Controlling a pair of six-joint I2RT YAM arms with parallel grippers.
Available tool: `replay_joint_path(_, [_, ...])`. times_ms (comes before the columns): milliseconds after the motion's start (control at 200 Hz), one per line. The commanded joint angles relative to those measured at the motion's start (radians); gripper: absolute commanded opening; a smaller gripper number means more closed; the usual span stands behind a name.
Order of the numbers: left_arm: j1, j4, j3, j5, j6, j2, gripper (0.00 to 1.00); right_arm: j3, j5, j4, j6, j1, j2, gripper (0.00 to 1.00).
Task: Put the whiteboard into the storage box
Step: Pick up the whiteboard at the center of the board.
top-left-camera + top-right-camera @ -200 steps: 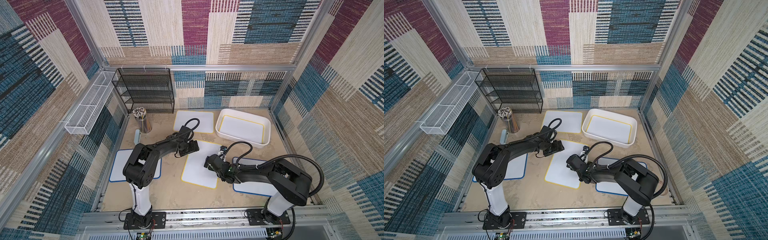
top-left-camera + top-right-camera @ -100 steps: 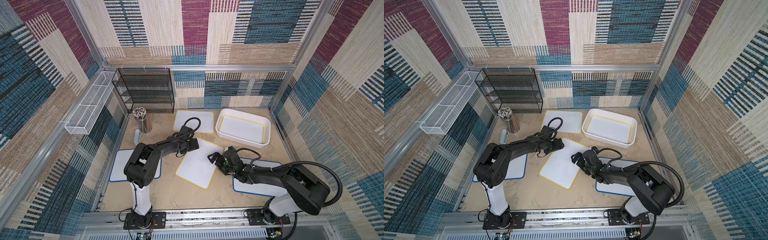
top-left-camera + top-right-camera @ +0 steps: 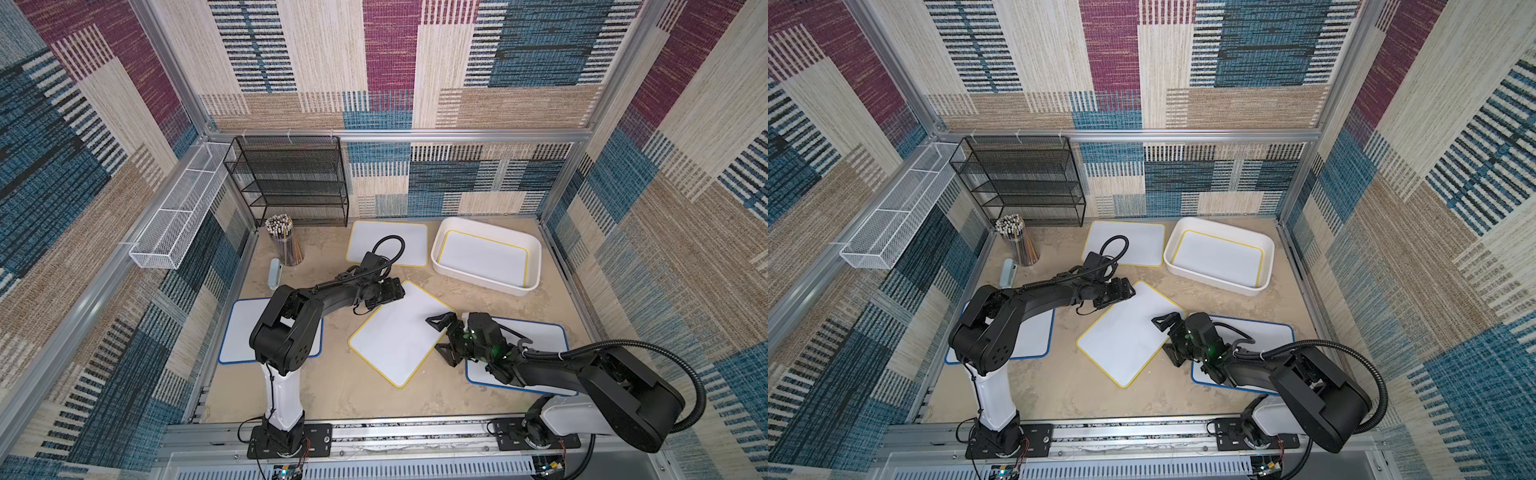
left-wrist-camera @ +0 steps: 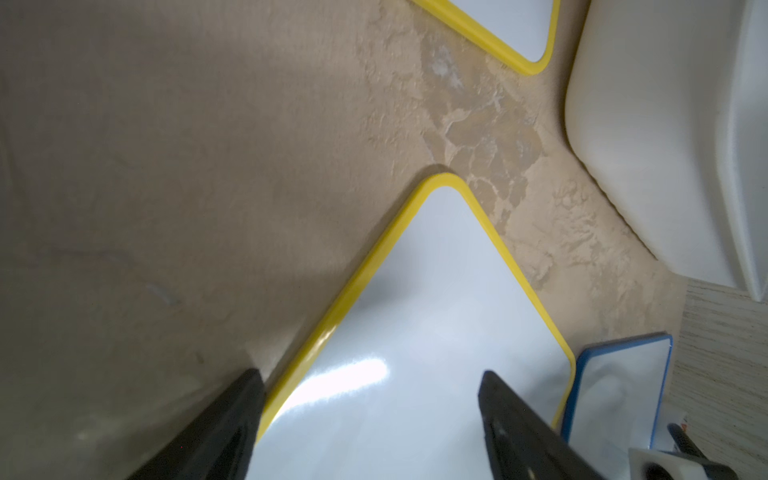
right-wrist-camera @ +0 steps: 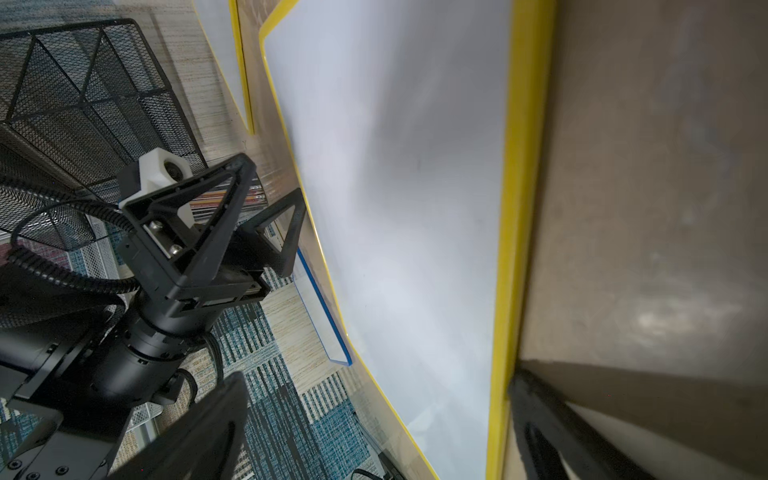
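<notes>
A yellow-rimmed whiteboard (image 3: pixel 397 332) (image 3: pixel 1125 332) lies askew mid-table. My left gripper (image 3: pixel 400 291) (image 4: pixel 370 374) is open at its far corner. One finger is outside the yellow rim and the other is over the white face (image 4: pixel 415 311). My right gripper (image 3: pixel 433 334) (image 5: pixel 378 374) is open at the board's right edge, with the rim (image 5: pixel 519 208) by one finger. The white storage box (image 3: pixel 478 280) (image 3: pixel 1208 276) (image 4: pixel 648 145) stands at the back right. It holds another yellow-rimmed whiteboard (image 3: pixel 484 257).
A third yellow-rimmed board (image 3: pixel 388 243) lies at the back. Blue-rimmed boards lie at the left (image 3: pixel 241 328) and under my right arm (image 3: pixel 536 336). A pencil cup (image 3: pixel 284 241), an eraser (image 3: pixel 274 273), a black mesh rack (image 3: pixel 291 183) and a white wire tray (image 3: pixel 178 216) are at the back left.
The middle whiteboard has turned and slid a little toward the front left. My right gripper has drawn back from its face to its right edge. The left gripper has stayed at the far corner.
</notes>
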State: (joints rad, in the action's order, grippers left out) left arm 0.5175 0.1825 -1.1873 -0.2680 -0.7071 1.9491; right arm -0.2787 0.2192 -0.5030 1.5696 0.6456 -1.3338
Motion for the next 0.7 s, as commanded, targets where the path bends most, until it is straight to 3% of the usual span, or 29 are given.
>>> replay_joint_path(0, [0.009,0.329,0.036,-0.068,-0.074,0.044,0.85,0.006,-0.057,-0.057,-0.024,-0.001,0.014,1.00])
replay_joint_path(496, [0.007,0.333,0.036,-0.062,-0.076,0.037,0.85,-0.144,-0.095,-0.093,-0.316,-0.003,-0.118,1.00])
replay_joint_path(691, [0.004,0.336,0.033,-0.062,-0.074,0.040,0.85,-0.175,-0.117,-0.070,-0.325,-0.003,-0.158,1.00])
